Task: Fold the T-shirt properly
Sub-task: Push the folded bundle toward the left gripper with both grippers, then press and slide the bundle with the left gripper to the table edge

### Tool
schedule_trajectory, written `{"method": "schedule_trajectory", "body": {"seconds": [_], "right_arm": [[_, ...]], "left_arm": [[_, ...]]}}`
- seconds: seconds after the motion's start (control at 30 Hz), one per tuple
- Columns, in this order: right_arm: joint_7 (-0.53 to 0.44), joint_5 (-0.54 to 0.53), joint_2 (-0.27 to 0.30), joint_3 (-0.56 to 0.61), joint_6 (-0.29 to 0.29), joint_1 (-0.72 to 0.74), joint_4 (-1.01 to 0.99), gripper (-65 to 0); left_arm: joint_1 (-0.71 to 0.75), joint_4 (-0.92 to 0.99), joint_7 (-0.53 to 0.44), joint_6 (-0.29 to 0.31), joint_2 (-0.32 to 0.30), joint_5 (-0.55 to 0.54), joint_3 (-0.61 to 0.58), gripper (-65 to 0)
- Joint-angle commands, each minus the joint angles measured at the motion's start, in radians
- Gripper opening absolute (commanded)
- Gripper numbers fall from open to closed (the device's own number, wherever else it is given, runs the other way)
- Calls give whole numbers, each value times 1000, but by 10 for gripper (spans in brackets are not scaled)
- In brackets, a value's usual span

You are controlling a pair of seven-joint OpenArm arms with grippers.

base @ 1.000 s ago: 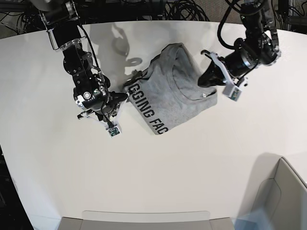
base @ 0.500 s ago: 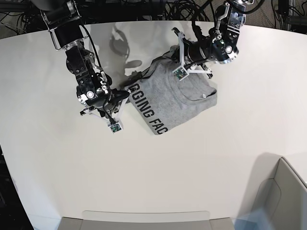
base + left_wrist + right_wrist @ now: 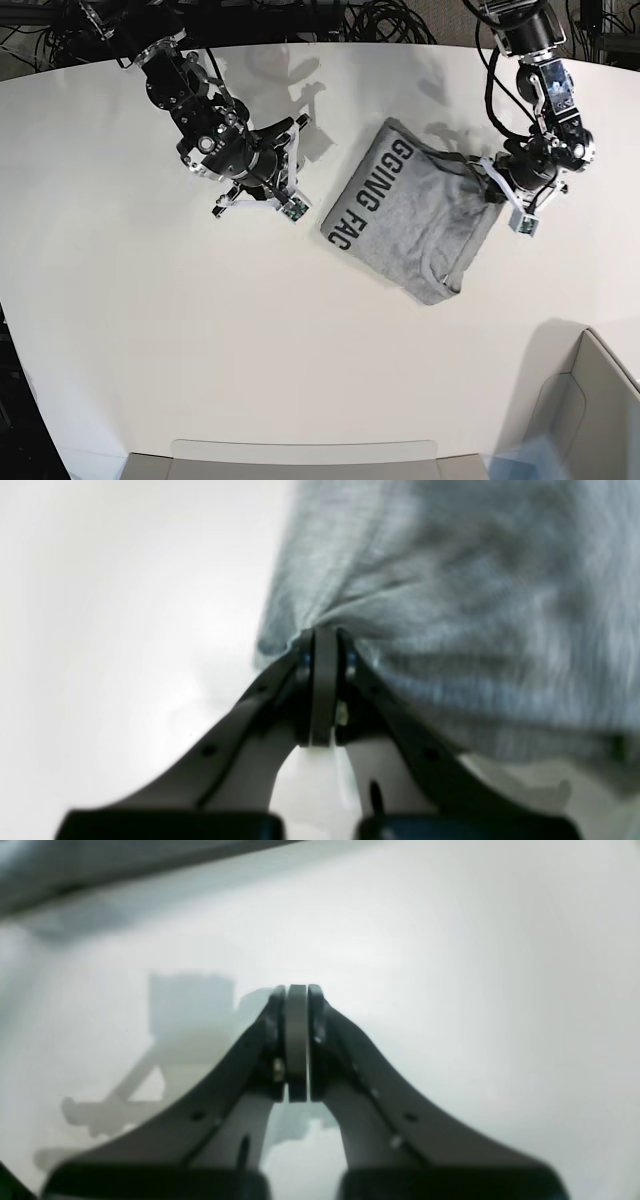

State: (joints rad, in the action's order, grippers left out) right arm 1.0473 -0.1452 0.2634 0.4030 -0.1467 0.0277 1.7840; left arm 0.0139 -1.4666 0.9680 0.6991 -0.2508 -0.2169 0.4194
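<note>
The heather-grey T-shirt (image 3: 415, 215) lies folded on the white table (image 3: 200, 330), right of centre, with black lettering along its upper-left edge. My left gripper (image 3: 488, 184) is shut on the shirt's right edge. In the left wrist view the cloth (image 3: 450, 605) bunches into wrinkles at the closed left gripper (image 3: 325, 631). My right gripper (image 3: 292, 133) hovers left of the shirt, apart from it. The right wrist view shows this right gripper (image 3: 297, 988) shut with nothing in it, over bare table.
A grey bin (image 3: 590, 400) stands at the near right corner. A pale tray rim (image 3: 300, 450) runs along the front edge. Black cables (image 3: 330, 20) lie behind the table's far edge.
The shirt has shifted right and turned, its lettering now on the upper-left edge. The left gripper went from above the shirt to its right edge. The right arm moved up and away.
</note>
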Motion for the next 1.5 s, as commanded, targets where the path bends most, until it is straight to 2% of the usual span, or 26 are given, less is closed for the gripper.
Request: {"method": "schedule_trajectory", "body": {"seconds": [0.0,0.1,0.27,0.37,0.43,0.63,0.7,0.83,0.97,1.13,1.27,1.37,1.4,1.47], "right_arm": [[-17,6,0,-39,3,11,32,-642],[-17,6,-5,-140,3,7,58,-642],[-17,6,-17,-313,5,10,56,-642],[-15,6,-16,-355,5,8,56,-642],[-12,6,-14,-376,5,1,56,-642],[-15,6,-9,-419,3,-28,56,-642],[-14,6,-9,-419,3,-30,56,-642],[-14,6,-8,-419,3,-36,56,-642],[-14,6,-6,-419,3,-38,56,-642],[-17,6,-6,-419,3,-41,56,-642],[-17,6,-9,-415,3,-39,56,-642],[-17,6,-14,-411,3,-41,56,-642],[-17,6,-14,-411,3,-42,56,-642],[-14,6,-14,-411,3,-44,56,-642]], "left_arm": [[-12,-42,-2,-1,-8,7,20,-650],[-4,-162,-2,-1,5,6,17,-650],[18,-369,-5,-1,100,7,26,-650],[21,-443,4,-1,156,7,11,-650],[28,-457,15,-1,181,12,-60,-650],[119,-454,9,-1,166,14,-377,-650],[130,-452,16,-1,158,17,-437,-650],[143,-431,52,-1,78,17,-500,-650],[153,-340,81,-1,-18,17,-472,-650],[189,-291,61,-1,-83,17,-308,-650],[188,-289,29,-1,-94,17,-119,-650],[185,-302,24,-1,-91,7,-24,-650],[180,-325,22,-1,-78,6,-6,-650],[154,-397,9,-1,-14,6,28,-650]]}}
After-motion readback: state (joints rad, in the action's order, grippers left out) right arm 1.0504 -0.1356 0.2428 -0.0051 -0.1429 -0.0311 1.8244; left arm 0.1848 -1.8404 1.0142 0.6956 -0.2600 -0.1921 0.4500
